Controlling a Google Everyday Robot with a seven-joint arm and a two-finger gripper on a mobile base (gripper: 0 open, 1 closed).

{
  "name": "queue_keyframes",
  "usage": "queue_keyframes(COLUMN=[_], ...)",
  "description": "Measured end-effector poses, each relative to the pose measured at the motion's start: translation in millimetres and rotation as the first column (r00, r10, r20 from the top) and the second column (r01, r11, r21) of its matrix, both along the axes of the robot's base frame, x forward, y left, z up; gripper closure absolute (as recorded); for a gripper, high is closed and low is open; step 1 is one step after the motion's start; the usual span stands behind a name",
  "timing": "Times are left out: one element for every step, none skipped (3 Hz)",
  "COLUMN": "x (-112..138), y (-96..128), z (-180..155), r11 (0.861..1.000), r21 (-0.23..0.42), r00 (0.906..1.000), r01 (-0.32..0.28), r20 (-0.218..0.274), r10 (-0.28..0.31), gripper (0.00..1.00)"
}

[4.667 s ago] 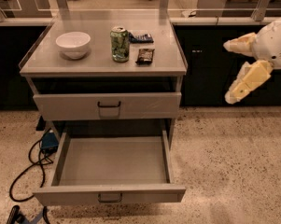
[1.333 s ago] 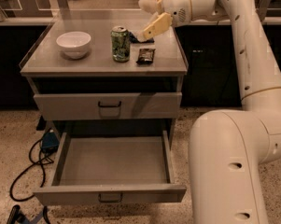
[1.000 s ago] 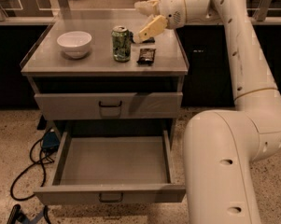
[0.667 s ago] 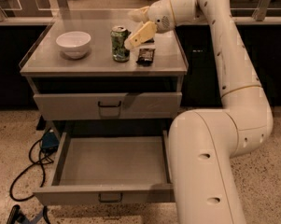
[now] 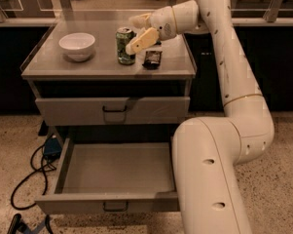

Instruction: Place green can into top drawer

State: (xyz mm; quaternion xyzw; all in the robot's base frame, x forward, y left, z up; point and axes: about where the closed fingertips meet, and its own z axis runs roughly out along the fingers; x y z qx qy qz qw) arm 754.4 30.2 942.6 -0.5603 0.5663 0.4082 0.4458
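Observation:
The green can (image 5: 123,46) stands upright on the top of the grey cabinet (image 5: 63,68), near its middle. My gripper (image 5: 137,30) is open just right of the can's upper part. One pale finger (image 5: 141,40) lies along the can's right side and the other (image 5: 139,19) sits behind its top. The can still rests on the cabinet top. The top drawer (image 5: 155,110) is shut, with its dark handle (image 5: 115,108) at the centre.
The lower drawer (image 5: 116,204) is pulled out and holds nothing. A white bowl (image 5: 77,46) sits left of the can. A dark snack packet (image 5: 152,58) lies right of it. Cables (image 5: 33,172) trail on the floor at the left. My arm (image 5: 219,169) fills the right foreground.
My gripper has swung in from the right and moved left and slightly down until its fingers reach the can. The can, bowl and drawers have not moved.

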Motion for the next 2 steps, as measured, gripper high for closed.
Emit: queue_keyframes(x=[15.2,15.2], y=[20.1,20.3], z=[-27.1,-27.3], r11=[1.000,1.000], r21=[0.027,0.027], r00=[0.9989,0.9988], r01=[0.000,-0.001], r20=[-0.048,-0.048], r10=[0.002,0.002], gripper=[0.00,0.00])
